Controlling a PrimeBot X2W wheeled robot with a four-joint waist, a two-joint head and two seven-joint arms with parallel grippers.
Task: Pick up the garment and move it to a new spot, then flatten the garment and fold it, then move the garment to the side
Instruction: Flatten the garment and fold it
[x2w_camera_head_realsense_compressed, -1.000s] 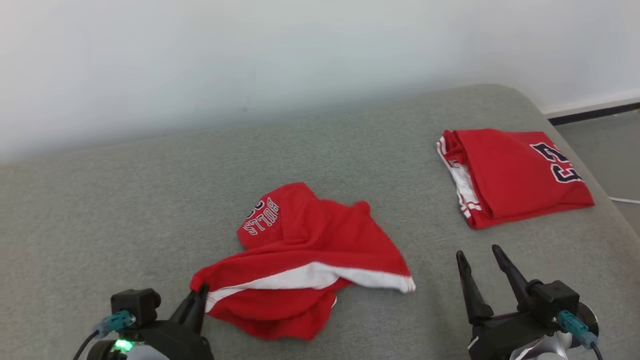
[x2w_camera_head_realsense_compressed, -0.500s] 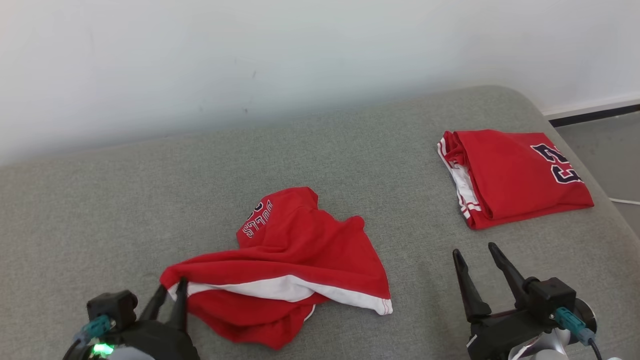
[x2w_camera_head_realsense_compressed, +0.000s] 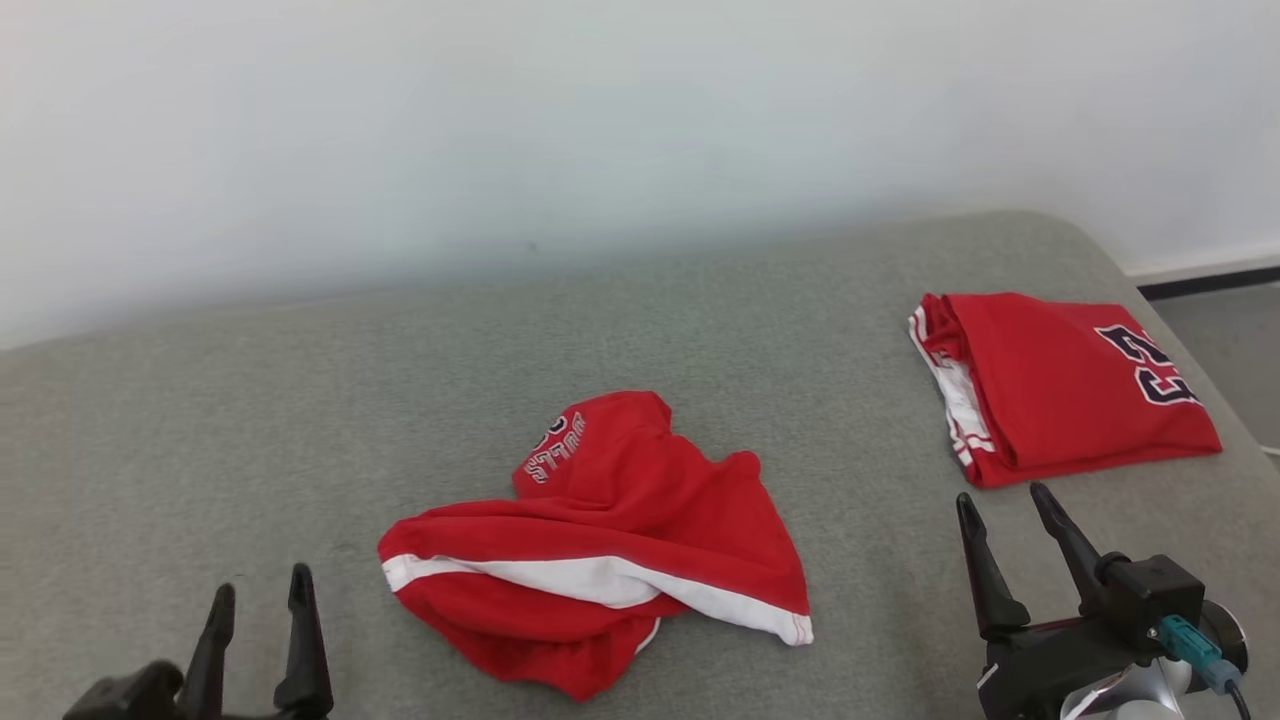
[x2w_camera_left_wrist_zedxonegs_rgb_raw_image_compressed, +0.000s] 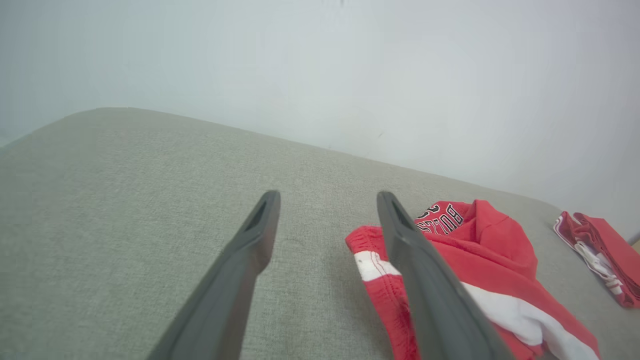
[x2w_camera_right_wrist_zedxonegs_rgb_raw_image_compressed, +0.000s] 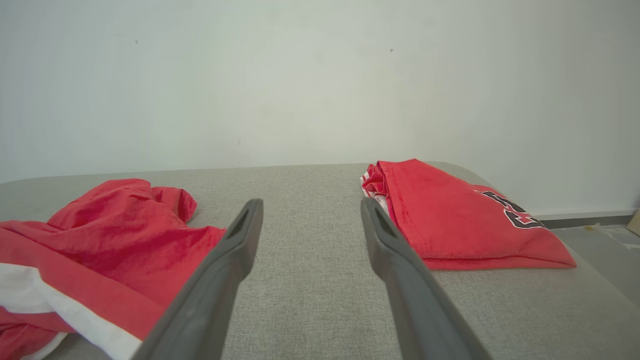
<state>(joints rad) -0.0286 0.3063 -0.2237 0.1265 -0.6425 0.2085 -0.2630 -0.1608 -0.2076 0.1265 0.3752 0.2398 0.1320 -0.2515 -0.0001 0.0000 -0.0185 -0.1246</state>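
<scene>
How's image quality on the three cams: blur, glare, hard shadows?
Head view: even diffuse light, no glare, only a faint shadow under the crumpled garment. Left wrist view: left gripper jaws soften near the lens; garment lettering legible. Right wrist view: right gripper jaws equally soft low down; folded garment sharp.

Plain pale wall (x2w_camera_head_realsense_compressed: 500, 120) behind a grey fabric cushion (x2w_camera_head_realsense_compressed: 250, 420); dark skirting (x2w_camera_head_realsense_compressed: 1210, 283), grey floor (x2w_camera_head_realsense_compressed: 1240, 330) at right.

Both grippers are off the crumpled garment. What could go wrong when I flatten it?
1. The crumpled garment lies in overlapping layers; a pinch by the left gripper may catch several at once, so it won't spread flat.
2. The right gripper sits close to the folded garment; a wide sweep could disturb it.
</scene>
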